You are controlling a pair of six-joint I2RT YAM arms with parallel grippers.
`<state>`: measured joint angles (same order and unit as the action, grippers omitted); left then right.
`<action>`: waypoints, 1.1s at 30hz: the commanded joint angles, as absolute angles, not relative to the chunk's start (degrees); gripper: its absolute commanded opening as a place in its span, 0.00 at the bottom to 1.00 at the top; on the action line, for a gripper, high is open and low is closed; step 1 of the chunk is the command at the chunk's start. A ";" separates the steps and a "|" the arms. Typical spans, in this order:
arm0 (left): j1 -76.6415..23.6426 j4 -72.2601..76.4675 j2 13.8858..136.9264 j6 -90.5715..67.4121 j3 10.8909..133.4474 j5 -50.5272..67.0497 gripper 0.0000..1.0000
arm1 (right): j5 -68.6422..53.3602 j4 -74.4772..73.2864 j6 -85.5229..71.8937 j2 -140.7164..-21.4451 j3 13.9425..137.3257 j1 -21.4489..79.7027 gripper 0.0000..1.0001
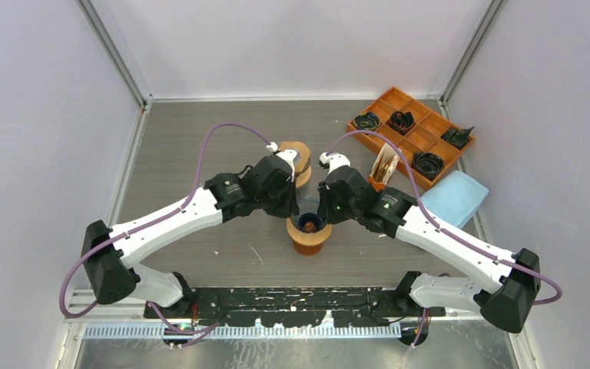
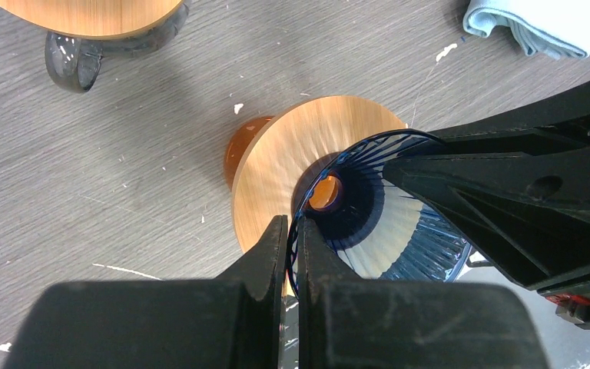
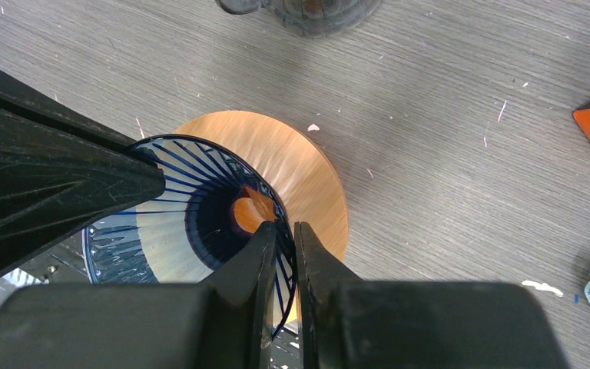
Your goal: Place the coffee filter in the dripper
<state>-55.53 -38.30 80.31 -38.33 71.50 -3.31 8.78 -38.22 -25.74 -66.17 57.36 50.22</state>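
Observation:
The dripper is a clear blue ribbed cone resting in a round wooden collar on an amber stand. My left gripper is shut on the dripper's left rim, one finger inside and one outside. My right gripper is pinched shut on the opposite rim of the dripper in the same way. Brown paper coffee filters stand in an orange holder to the right of the right wrist. A pale band shows inside the cone; I cannot tell what it is.
A second glass vessel with a wooden collar and a clear handle stands just behind the dripper. An orange compartment tray holding dark objects sits at the back right. A folded light blue cloth lies in front of it. White walls enclose the table.

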 commanded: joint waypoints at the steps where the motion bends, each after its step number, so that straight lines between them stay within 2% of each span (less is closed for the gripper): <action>1: -56.88 -41.24 82.68 -36.52 68.62 -4.88 0.02 | 11.16 -41.22 -24.28 -70.19 53.78 51.59 0.14; 16: -56.87 -41.24 80.95 -37.15 73.85 -8.23 0.14 | 11.96 -41.48 -26.57 -66.53 61.12 51.50 0.30; 33: -56.76 -41.00 75.66 -36.52 74.82 -10.61 0.59 | 12.03 -42.67 -28.37 -63.95 67.79 51.50 0.50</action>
<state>-56.66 -41.25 79.37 -37.10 72.01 -8.69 10.94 -42.70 -27.55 -65.98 63.26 51.27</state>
